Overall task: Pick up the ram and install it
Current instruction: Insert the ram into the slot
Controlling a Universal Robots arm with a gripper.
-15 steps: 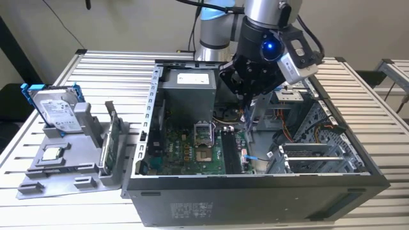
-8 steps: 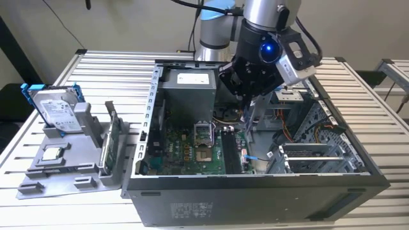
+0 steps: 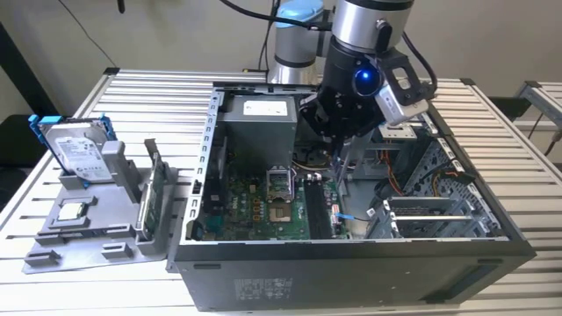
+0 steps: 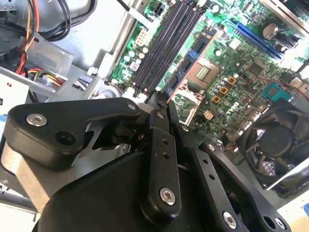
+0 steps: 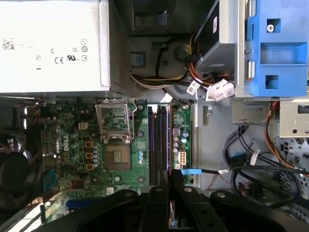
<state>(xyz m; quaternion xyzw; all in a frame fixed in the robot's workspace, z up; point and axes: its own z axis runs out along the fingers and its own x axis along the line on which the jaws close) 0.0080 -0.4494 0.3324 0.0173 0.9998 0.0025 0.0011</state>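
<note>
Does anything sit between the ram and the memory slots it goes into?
Nothing visible does. The tool, shut on the ram, hangs over the bare memory slots; a blue-tagged cable lies beside them, not across.

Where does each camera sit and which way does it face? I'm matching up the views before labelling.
Exterior view: off the arm, looking down into the open computer case; the arm and gripper show.
First wrist view: on the wrist, straight down onto the motherboard; gripper shows.
Second wrist view: on the wrist, slanting past the gripper.
Shared: both wrist views show the memory slots.
</note>
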